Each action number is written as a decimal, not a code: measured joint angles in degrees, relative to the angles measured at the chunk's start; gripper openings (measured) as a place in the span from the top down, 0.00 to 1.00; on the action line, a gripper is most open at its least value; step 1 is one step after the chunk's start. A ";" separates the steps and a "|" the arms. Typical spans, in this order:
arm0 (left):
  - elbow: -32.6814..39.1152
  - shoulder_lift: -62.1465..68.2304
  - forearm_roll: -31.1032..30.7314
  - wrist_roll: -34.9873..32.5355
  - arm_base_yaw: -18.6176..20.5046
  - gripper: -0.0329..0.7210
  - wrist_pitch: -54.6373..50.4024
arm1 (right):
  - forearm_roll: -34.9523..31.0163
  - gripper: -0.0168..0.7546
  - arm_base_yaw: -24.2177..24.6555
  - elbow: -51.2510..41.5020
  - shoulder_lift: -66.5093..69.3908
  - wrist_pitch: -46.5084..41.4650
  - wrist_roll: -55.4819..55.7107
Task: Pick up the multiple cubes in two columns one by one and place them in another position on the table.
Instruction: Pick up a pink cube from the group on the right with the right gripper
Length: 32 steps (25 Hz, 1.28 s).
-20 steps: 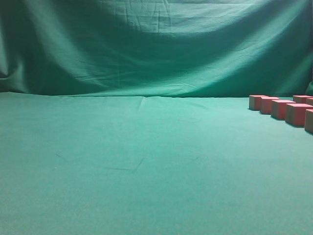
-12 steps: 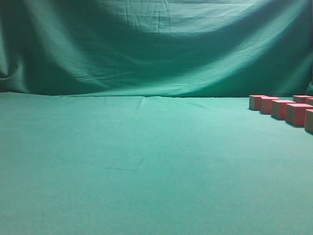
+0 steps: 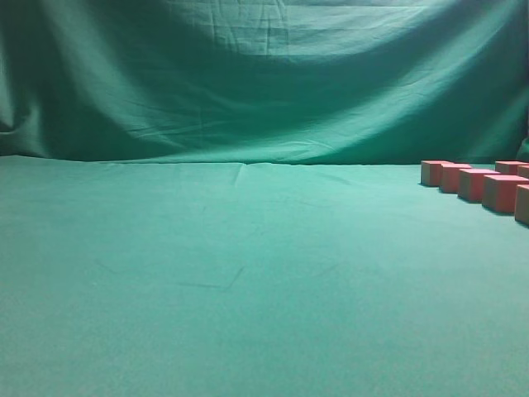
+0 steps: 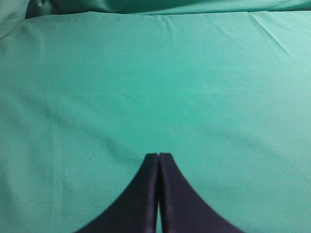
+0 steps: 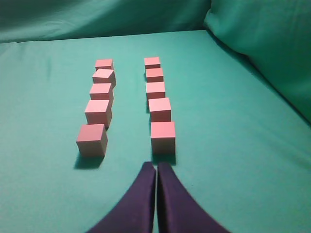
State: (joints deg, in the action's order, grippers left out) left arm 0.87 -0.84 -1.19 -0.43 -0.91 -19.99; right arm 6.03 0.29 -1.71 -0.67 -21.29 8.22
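Green cloth backdrop hangs upright across the full width of the exterior view, same green as the surface below it. Wrinkled: creases near the top centre, a broad sagging fold curving across the middle, darker shading toward both sides and the lower left corner. Its bottom edge meets the flat surface along a near-horizontal line. Right wrist view: backdrop bulges in soft folds at upper right. Left wrist view: strip of backdrop along the top edge.

left gripper: closed, empty | right gripper: closed, empty
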 joint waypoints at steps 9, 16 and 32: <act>0.00 0.00 0.00 0.00 0.00 0.96 0.00 | 0.00 0.98 0.00 0.00 0.00 0.00 0.00; 0.00 0.00 0.00 0.00 0.00 0.96 0.00 | 3.77 0.98 0.00 0.00 0.00 0.98 0.46; 0.00 0.00 0.00 0.00 0.00 0.96 0.00 | -6.86 0.98 0.00 4.26 0.33 26.41 3.07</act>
State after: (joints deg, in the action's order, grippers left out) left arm 0.87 -0.84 -1.19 -0.43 -0.91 -19.99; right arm -0.83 0.29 2.55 -0.34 5.12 11.29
